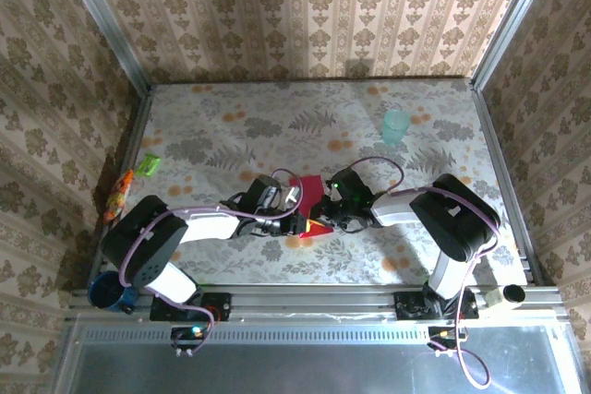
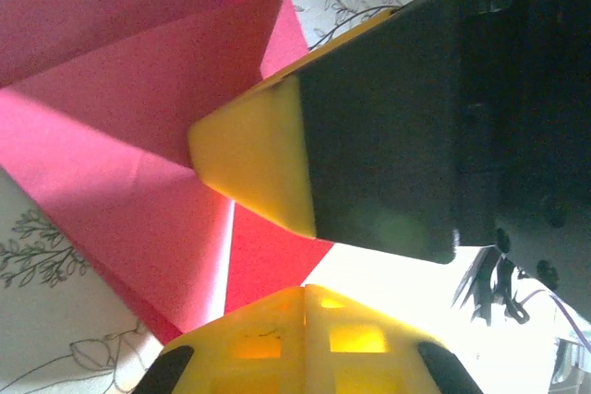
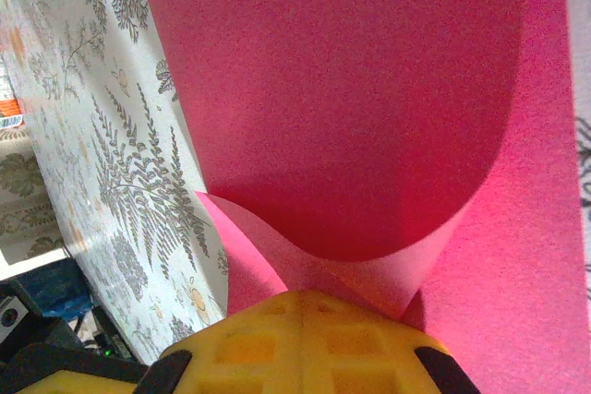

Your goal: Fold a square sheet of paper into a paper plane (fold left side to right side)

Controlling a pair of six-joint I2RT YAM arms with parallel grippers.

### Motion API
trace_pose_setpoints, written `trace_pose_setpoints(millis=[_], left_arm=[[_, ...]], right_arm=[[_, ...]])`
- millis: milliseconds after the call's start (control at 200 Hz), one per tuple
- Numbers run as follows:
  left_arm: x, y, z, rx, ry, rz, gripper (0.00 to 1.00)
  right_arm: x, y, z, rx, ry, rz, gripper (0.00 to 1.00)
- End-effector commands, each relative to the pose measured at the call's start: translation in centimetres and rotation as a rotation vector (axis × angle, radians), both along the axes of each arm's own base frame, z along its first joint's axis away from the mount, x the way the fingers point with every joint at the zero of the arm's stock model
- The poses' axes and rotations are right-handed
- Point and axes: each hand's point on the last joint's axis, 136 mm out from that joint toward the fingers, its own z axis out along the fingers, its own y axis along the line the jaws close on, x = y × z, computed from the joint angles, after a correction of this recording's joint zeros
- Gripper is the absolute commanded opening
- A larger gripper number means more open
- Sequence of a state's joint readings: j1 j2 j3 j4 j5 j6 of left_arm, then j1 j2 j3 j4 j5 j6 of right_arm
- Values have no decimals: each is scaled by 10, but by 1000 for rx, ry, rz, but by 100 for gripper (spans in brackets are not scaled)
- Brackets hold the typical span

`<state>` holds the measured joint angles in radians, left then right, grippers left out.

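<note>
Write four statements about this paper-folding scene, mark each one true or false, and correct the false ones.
1. The square sheet of paper lies completely flat. False: part of it is lifted and curls over.
2. The pale teal cup stands upright toward the far right of the table, apart from the sheet. True.
3. The left end effector and the right end effector are both shut at the sheet. True.
4. The green packet lies on the sheet. False: it lies by the table's left edge, well away from the sheet.
</note>
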<state>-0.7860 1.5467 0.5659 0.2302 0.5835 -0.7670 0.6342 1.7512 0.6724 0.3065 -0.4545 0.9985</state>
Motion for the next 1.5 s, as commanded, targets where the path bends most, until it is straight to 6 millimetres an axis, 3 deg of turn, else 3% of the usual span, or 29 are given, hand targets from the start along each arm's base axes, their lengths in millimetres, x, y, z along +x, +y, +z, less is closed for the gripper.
trace_pose_setpoints(millis=[0, 1105, 1495], left_arm=[[-3, 1, -9, 39, 6, -21, 0], [-19, 22, -44, 161, 69, -37, 0], [-33, 27, -40, 213, 60, -93, 0]], right_arm=[[-24, -35, -45, -194, 120, -41, 0], [-21, -32, -40, -204, 105, -9, 0], [-22, -34, -43, -222, 114, -11, 0]])
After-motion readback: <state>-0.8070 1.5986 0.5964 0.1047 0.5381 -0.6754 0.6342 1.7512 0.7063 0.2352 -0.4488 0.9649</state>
